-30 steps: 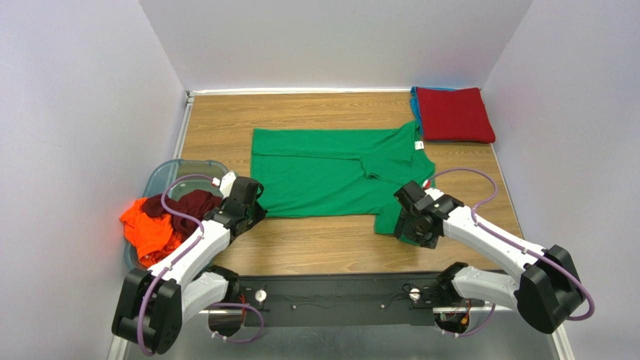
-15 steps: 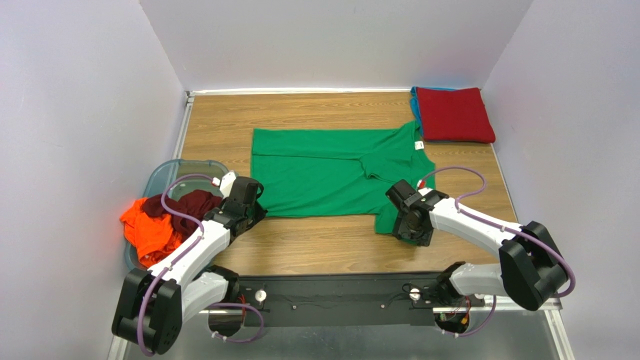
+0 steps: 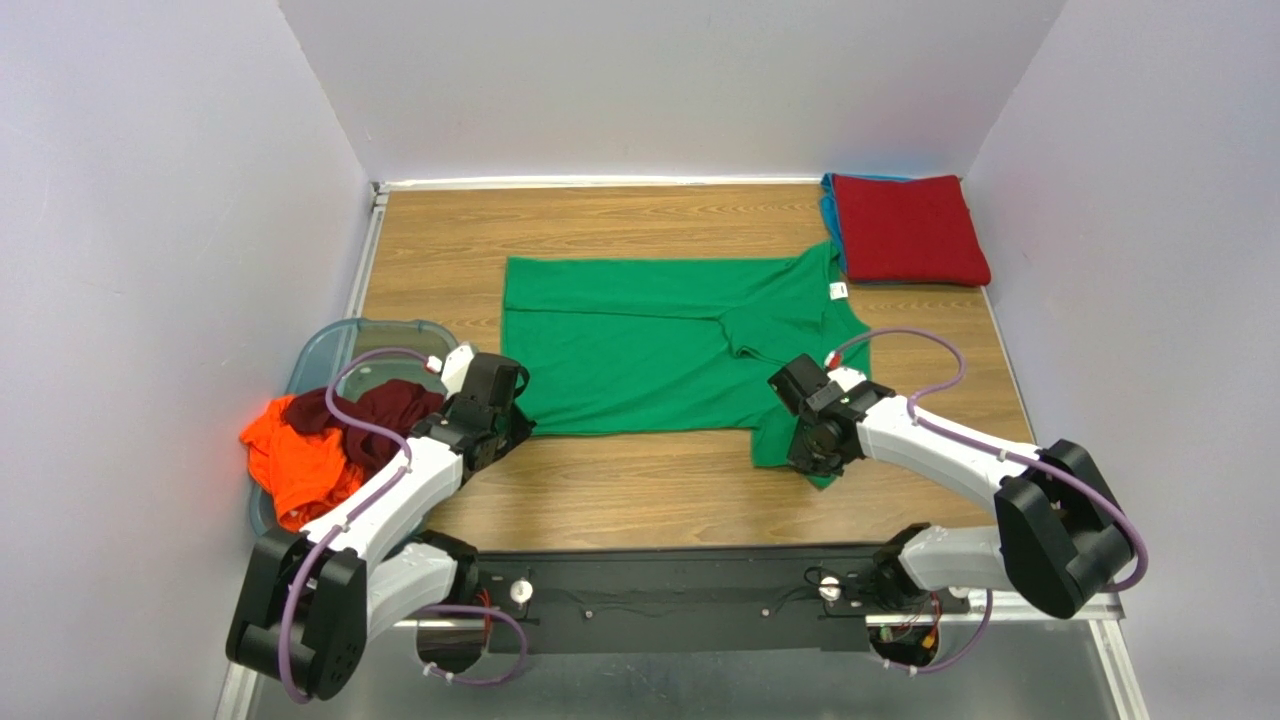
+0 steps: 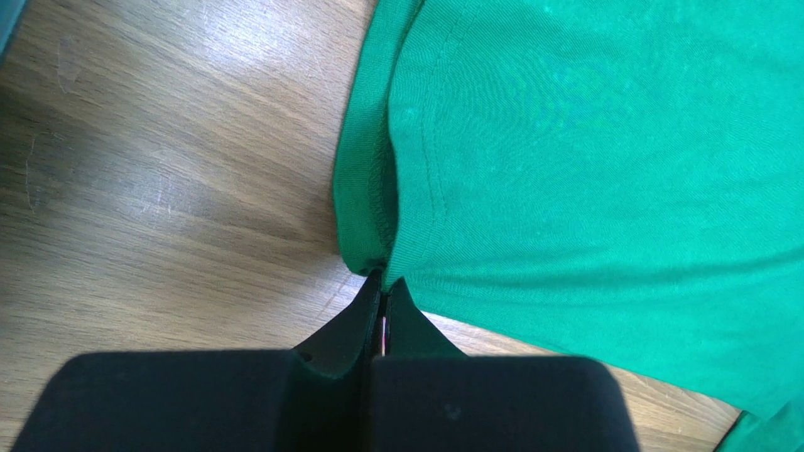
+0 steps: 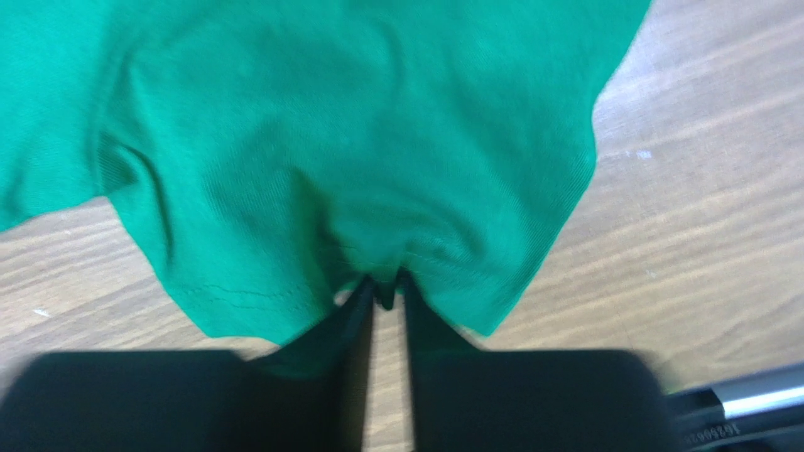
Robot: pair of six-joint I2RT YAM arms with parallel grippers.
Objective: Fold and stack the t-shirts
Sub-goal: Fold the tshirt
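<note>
A bright green t-shirt (image 3: pixel 646 345) lies in the middle of the wooden table, with its far side folded in and its white neck tag toward the right. My left gripper (image 3: pixel 504 416) is shut on the shirt's near left corner; in the left wrist view the fingertips (image 4: pixel 382 282) pinch the hem of the green cloth (image 4: pixel 585 160). My right gripper (image 3: pixel 807 444) is at the near right sleeve. In the right wrist view its tips (image 5: pixel 384 287) are closed on a small fold of the sleeve (image 5: pixel 359 132). A folded red t-shirt (image 3: pixel 908 228) lies on a teal-blue one (image 3: pixel 828 210) at the back right.
A translucent bluish tub (image 3: pixel 376 327) stands at the left edge of the table and holds a crumpled orange t-shirt (image 3: pixel 293 458) and a dark maroon one (image 3: pixel 383 413). White walls close in the table on three sides.
My right gripper has slid a little left onto the sleeve and closed from wide open onto the cloth. The left gripper has stayed where it was, still shut on the corner.
</note>
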